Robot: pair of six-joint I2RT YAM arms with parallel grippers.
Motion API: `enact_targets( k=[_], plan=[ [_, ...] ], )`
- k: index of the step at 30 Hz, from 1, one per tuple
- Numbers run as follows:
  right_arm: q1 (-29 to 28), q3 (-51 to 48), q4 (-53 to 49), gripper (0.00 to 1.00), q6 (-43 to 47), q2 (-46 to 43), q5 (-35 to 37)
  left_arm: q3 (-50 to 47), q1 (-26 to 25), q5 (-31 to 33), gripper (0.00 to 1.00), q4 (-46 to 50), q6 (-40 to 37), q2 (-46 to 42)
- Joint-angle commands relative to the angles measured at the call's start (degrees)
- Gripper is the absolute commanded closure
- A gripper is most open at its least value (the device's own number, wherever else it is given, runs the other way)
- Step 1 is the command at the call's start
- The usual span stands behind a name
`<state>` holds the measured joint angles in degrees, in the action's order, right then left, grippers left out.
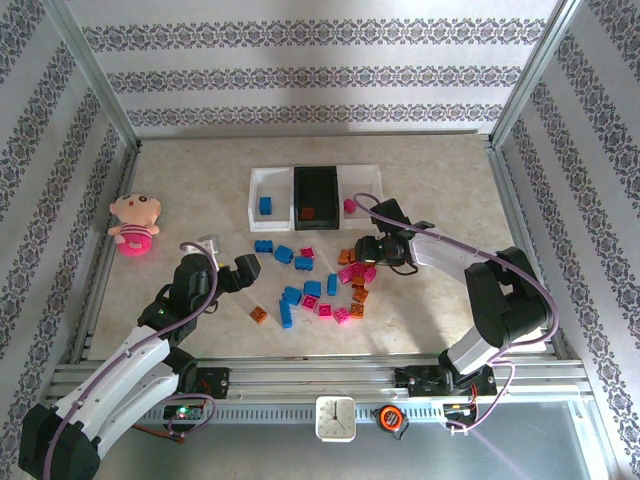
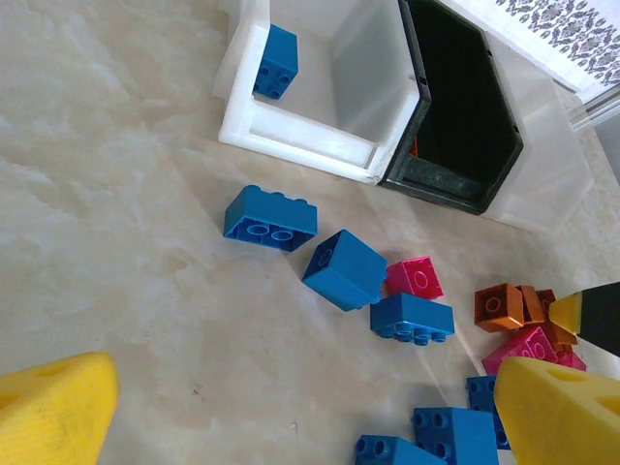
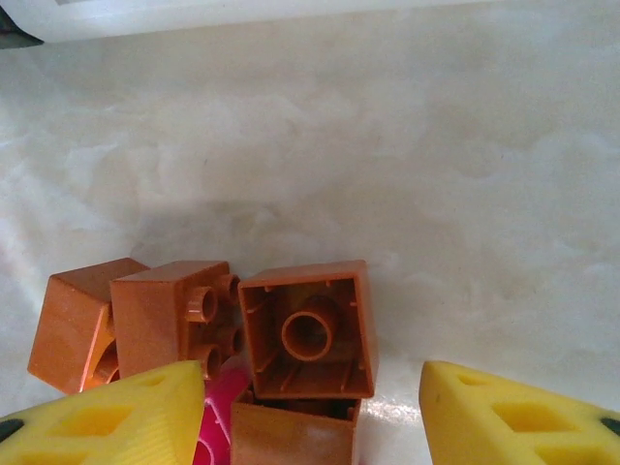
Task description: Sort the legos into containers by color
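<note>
Blue, orange and pink legos [image 1: 320, 290] lie scattered on the table in front of the containers. The left white bin [image 1: 256, 200] holds a blue brick [image 2: 276, 61], the black bin [image 1: 317, 172] an orange one, and the right white bin [image 1: 372, 180] a pink one. My right gripper [image 1: 362, 258] is low over a cluster of orange bricks. It stands open, its yellow fingertips [image 3: 513, 417] either side of an upturned orange brick [image 3: 310, 334], with a gap on the right. My left gripper [image 1: 232, 262] is wide open above bare table, left of the blue bricks [image 2: 345, 268].
A pink plush doll [image 1: 134, 225] lies at the far left of the table. Metal rails [image 1: 300, 375] run along the near edge and the sides. In the left wrist view a pink brick [image 2: 415, 278] sits among the blue ones near the bins.
</note>
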<state>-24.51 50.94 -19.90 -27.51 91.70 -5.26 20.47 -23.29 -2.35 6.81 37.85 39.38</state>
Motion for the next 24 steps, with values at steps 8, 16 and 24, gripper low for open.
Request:
enact_targets(
  k=[8,16,24],
  plan=[
    [-0.2,-0.5,-1.0,0.45,1.1,1.6,0.3,-1.2,-0.4,1.3,0.01,-2.0,0.8,-0.2],
    [-0.9,-1.4,-0.2,0.45,1.7,1.0,-0.8,-1.6,-0.4,1.4,0.01,-2.5,1.0,0.1],
    [-0.9,-2.0,-0.8,0.58,1.8,0.7,0.0,-2.0,-0.4,1.4,0.01,-2.4,1.4,0.4]
  ],
)
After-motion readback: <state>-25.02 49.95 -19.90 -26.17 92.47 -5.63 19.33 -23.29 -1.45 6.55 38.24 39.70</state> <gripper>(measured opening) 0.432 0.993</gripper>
